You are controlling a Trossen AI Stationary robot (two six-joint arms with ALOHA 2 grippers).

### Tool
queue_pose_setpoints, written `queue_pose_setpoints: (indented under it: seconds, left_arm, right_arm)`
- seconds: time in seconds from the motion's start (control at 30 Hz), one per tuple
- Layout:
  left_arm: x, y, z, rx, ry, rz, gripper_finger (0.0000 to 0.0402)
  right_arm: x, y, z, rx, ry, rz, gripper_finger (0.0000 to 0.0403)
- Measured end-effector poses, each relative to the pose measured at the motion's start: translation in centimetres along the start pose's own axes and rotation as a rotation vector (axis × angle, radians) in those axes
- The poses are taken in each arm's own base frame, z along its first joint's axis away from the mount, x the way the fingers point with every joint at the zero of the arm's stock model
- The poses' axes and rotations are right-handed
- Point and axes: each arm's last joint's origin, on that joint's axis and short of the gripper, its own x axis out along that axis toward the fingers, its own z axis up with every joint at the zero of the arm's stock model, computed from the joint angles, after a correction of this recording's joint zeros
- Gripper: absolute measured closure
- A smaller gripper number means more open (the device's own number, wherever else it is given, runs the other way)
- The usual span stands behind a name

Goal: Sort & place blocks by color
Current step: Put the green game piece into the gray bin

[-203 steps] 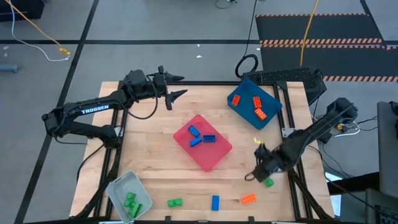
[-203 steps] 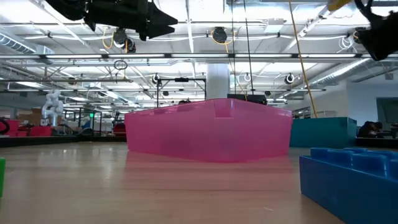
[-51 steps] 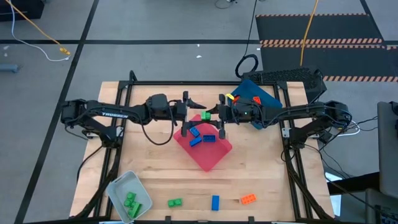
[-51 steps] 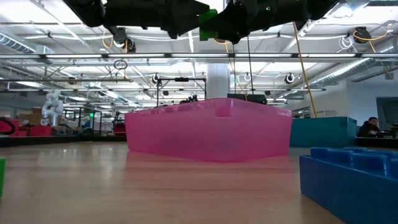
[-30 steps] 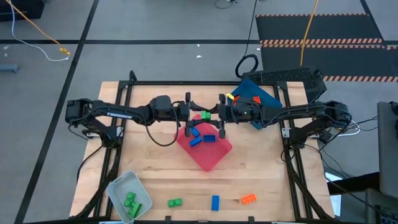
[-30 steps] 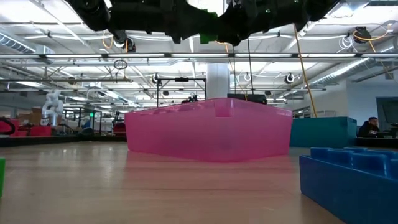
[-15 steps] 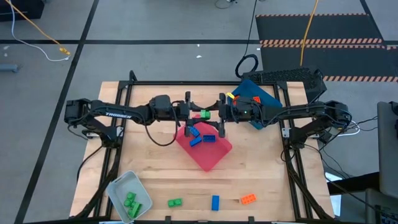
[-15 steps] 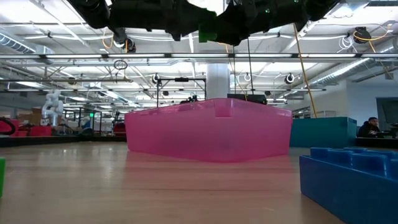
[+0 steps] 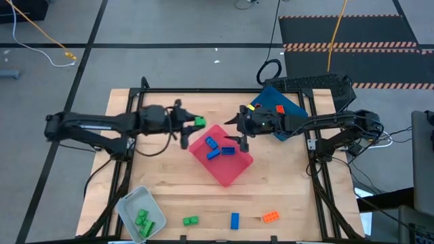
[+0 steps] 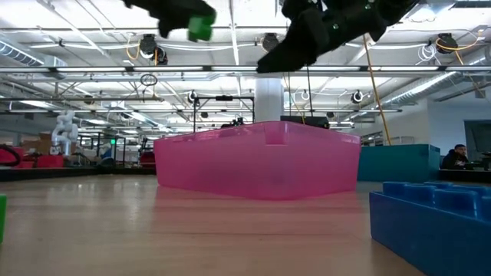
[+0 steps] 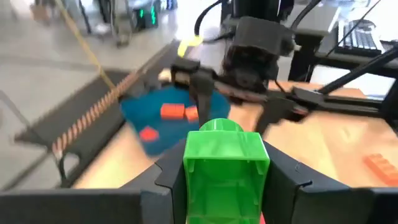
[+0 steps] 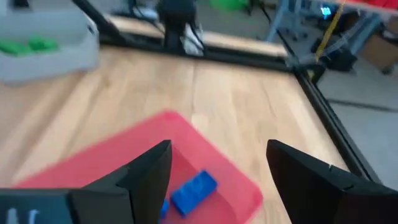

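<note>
My left gripper [image 9: 194, 124] is shut on a green block [image 9: 199, 122], high over the table beside the far left corner of the pink-red tray [image 9: 230, 169]. The low view shows that block [image 10: 201, 27] well above the tray wall [image 10: 257, 165]. My right gripper [image 9: 236, 131] stands open over the tray's far side with nothing between its fingers [image 12: 146, 174]. Blue blocks [image 9: 218, 148] lie in the pink-red tray. Orange blocks [image 9: 281, 116] lie in the dark blue tray [image 9: 266, 102], green ones [image 9: 142, 218] in the pale grey tray [image 9: 132, 200]. My left gripper pinches the green block by two opposite sides [image 11: 190, 180] between its two fingers [image 11: 287, 182]. The fingers come nearly level from the table's left. The block is lifted clear of the table and the tray, with a round stud [image 11: 219, 126] at the end away from the wrist.
Loose blocks lie near the table's near edge: a green one [image 9: 190, 220], a blue one [image 9: 234, 220], an orange one [image 9: 270, 217]. The blue one [image 10: 430, 222] looms close in the low view. Black frame rails [image 9: 129, 156] run along the table's sides.
My two grippers met at the green block over the tray's far side. My right gripper has opened and let go of it. My left gripper has drawn back toward the table's left edge, carrying the block clear.
</note>
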Motion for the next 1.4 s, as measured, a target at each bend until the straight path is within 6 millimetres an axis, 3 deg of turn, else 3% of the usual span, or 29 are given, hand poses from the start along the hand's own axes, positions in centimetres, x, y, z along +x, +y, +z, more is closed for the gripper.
queue_pose_setpoints:
  seconds: [0.23,0.4,0.53,0.8,0.97,1.13,1.3,1.4]
  left_arm:
    - [-3.6,-4.5,-1.2,-0.155,0.174,-0.165,0.0261]
    - [-6.3,-9.8,-1.9,-0.027,0.214,-0.466,0.0259]
    - [-8.5,-12.2,-2.8,0.024,0.228,-0.474,0.0259]
    - [-11.2,-13.8,-6.5,-0.145,0.546,-0.324,0.0258]
    - [-12.7,-15.0,-7.6,-0.223,0.664,-0.359,0.0257]
    - [-14.4,-15.6,-8.8,-0.393,0.903,-0.341,0.0257]
    - [-15.3,-15.8,-10.3,-0.493,1.155,-0.225,0.0257]
    - [-15.3,-15.7,-10.7,-0.504,1.196,-0.158,0.0256]
  right_arm:
    - [-0.2,-0.3,-0.5,-0.04,0.087,-0.128,0.0145]
    - [-0.7,-0.4,-0.7,-0.049,0.131,-0.167,0.0145]
    - [-1.1,-0.4,-0.4,-0.02,0.114,-0.168,0.0145]
    - [-1.7,-0.4,0.0,0.003,0.094,-0.169,0.0145]
    - [-1.9,-0.4,0.1,0.002,0.094,-0.171,0.0145]
    - [-1.8,-0.4,0.1,0.0,0.095,-0.172,0.0145]
    - [-1.8,-0.5,0.2,-0.006,0.081,-0.175,0.0145]
    - [-1.8,-0.5,0.3,-0.016,0.068,-0.177,0.0145]
